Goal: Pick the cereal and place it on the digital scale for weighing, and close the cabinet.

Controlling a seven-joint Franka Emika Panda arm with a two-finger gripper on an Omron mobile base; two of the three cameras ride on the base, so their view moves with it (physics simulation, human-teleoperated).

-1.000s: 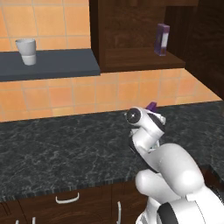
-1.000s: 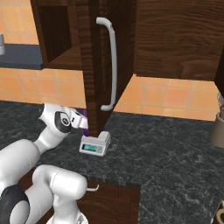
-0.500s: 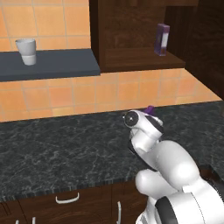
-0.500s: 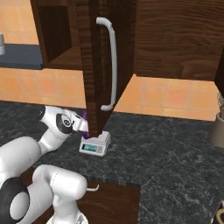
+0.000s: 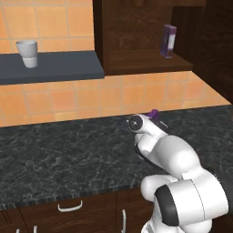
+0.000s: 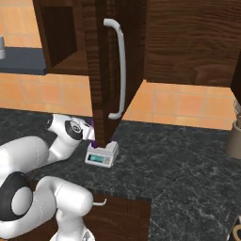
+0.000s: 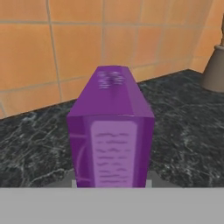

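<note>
Lowered since a second ago, the two-finger gripper [image 6: 90, 135] apparently grips the slim deep-purple cereal box [image 7: 110, 133], upright just above the small light-grey digital scale [image 6: 101, 154], beside the dark-brown cabinet's open door [image 6: 106, 70].

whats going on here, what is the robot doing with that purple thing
The white arm has the purple cereal box at its gripper, down at the small digital scale on the dark counter. The hand view shows the box upright with the grey gripper fingers at its sides. Whether the fingers are clamped on it can't be seen. The cabinet door with the long silver handle stands open, not yet closed.
</note>
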